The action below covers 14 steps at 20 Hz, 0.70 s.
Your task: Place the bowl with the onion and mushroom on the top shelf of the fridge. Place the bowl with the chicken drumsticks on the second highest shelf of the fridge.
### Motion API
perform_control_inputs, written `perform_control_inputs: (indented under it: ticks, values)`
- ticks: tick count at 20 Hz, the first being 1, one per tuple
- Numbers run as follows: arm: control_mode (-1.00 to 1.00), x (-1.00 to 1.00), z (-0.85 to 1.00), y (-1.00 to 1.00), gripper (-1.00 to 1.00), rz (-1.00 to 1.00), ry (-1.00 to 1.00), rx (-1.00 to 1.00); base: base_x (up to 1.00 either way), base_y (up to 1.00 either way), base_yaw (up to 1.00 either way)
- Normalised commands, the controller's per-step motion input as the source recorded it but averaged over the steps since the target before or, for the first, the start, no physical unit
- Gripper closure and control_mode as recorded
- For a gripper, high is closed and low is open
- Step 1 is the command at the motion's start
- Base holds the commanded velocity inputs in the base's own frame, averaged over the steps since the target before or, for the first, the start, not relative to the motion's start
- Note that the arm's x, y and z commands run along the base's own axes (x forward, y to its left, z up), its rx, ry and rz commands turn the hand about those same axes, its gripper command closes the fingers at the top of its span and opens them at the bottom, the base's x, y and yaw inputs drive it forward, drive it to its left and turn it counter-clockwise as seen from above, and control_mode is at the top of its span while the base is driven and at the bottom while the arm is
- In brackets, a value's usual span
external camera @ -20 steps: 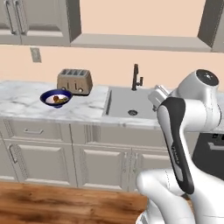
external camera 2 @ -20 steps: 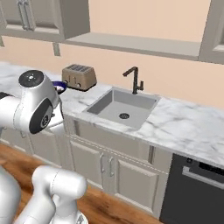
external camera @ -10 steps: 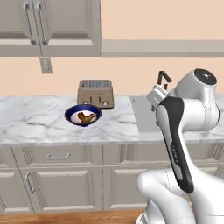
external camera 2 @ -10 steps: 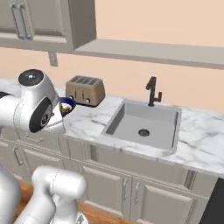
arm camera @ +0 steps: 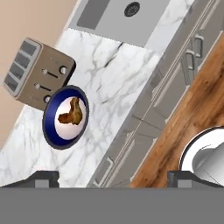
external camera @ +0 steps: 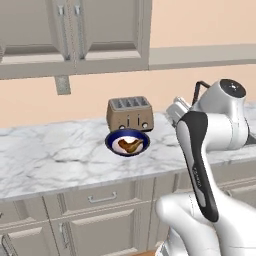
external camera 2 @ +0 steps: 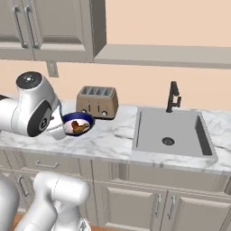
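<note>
Blue bowl (arm camera: 65, 117) with drumstick (arm camera: 72, 113) on marble tabletop (arm camera: 111, 83), touching toaster (arm camera: 37, 73), well beyond pincer (arm camera: 113, 178) tips spread wide, holding nothing.

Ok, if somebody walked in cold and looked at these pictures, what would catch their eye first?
Probably the blue bowl with a chicken drumstick in it, on the marble counter just in front of the toaster. Next, the big white robot arm folded up in the foreground, and the sink with its dark tap off to the right.

kitchen | toaster (external camera: 130, 113) | sink (external camera 2: 171, 131) | marble counter (external camera: 50, 160) | cabinets (external camera: 75, 30)
</note>
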Motion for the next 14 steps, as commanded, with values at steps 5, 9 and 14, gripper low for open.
perform_control_inputs:
  ticks: [5,9,14]
  values:
    - [1.00,0.00,0.00,0.00,-1.00,0.00,0.00,0.00,0.36,0.07,-0.08]
    - [-1.00,0.03,-0.34,-0.25,-1.00,0.05,0.02,0.00,0.06,-0.01,0.00]
    - [-1.00,0.33,-0.78,-0.41,-1.00,0.18,0.03,0.06,0.00,0.00,0.00]
